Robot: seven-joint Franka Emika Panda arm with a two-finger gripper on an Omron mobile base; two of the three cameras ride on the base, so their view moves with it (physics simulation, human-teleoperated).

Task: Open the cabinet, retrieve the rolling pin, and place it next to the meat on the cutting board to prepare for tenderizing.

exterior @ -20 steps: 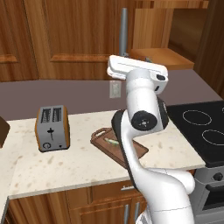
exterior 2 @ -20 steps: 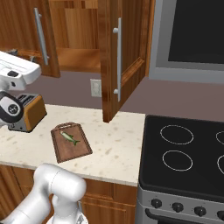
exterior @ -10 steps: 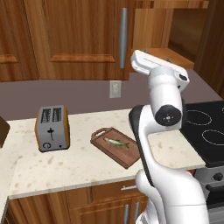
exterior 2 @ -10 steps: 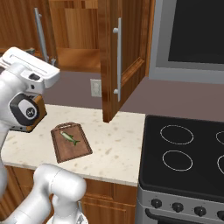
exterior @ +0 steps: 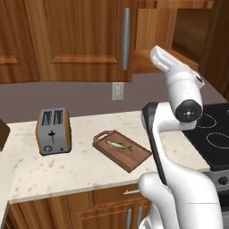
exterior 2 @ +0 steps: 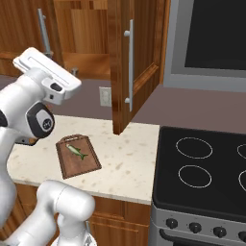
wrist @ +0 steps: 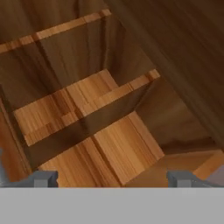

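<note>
Our claw [wrist: 112,179] stands with its jaws wide apart and nothing between them, its two dark fingertips [wrist: 41,178] at the bottom of the hand view, aimed into the cabinet [exterior 2: 137,57]. We see the lighter wood interior there, with a shelf [wrist: 87,109] crossing it and bare boards above and below; we cannot make out the rolling pin anywhere in it. From the right base view the cabinet's right door swings out over the counter [exterior 2: 129,153] with its long silver handle [exterior 2: 129,65] facing us, and the hand sits raised in front of the opening. On the counter lies the cutting board [exterior: 123,152], flat, its looped handle toward the toaster [exterior: 53,130]. The meat [exterior: 119,145] rests on the board near its middle. The toaster stands well apart to the left of the board. A black stovetop [exterior 2: 202,168] adjoins the counter on the right, and a wall outlet [exterior: 117,91] sits above the board.
</note>
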